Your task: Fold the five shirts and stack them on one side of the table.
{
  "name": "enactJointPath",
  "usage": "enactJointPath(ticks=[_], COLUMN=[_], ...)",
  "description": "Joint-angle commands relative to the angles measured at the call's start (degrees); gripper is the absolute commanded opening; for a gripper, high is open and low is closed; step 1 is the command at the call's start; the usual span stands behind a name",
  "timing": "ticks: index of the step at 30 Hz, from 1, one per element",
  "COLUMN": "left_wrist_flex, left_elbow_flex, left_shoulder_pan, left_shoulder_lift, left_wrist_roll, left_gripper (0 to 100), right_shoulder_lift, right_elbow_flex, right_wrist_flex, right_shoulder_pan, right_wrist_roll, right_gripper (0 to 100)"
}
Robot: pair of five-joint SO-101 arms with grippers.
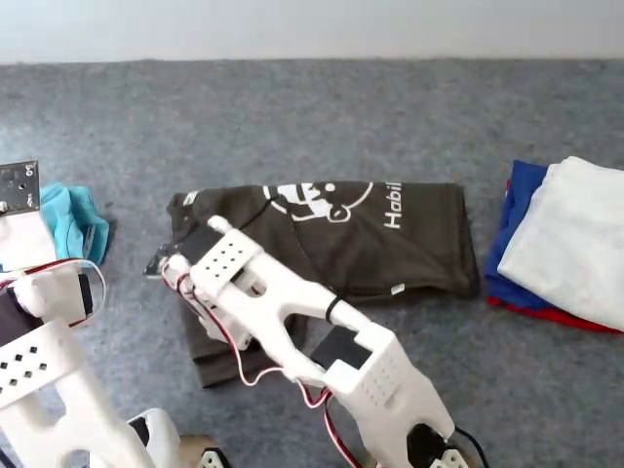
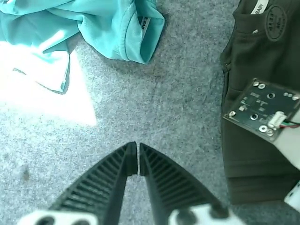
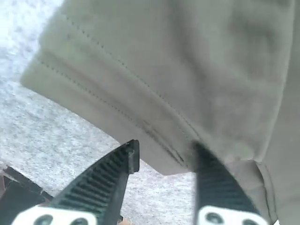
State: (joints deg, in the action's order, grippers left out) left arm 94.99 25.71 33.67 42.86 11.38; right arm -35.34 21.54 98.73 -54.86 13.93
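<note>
Right gripper: fingers spread, straddling a hem corner of the dark olive cotton T-shirt, which lies mid-table.
Left gripper: closed on nothing, over the bare grey felt tabletop.
Done: a stack of folded white, blue and red shirts sits at the right side.
Remaining: the olive shirt looks part-folded; the crumpled teal shirt lies unfolded at the left.
Room: open felt behind the olive shirt and between it and the stack.

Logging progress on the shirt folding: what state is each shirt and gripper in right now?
brown shirt: partly folded, lying flat.
teal shirt: crumpled, unfolded.
blue shirt: folded, under the white shirt.
white shirt: folded, on top.
left gripper: shut, holding nothing.
right gripper: open, at the brown shirt's edge.
</note>
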Motion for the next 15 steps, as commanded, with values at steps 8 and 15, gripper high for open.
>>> enactJointPath(ticks=[8, 15], left_wrist_flex=[-0.7, -0.7], left_elbow_flex=[-2.1, -2.1], left_shoulder_pan=[0.1, 0.2], left_shoulder_lift=[0.6, 0.6], left_wrist_roll=[-0.6, -0.6], left_gripper=[2, 2], right_shoulder_lift=[2.0, -3.7], right_elbow_flex=[1.9, 2.4], right_wrist_flex=[-5.1, -5.2], right_shoulder_pan=[-4.2, -4.2], right_wrist_roll=[-0.1, -0.1], right_gripper=[18.0, 11.0])
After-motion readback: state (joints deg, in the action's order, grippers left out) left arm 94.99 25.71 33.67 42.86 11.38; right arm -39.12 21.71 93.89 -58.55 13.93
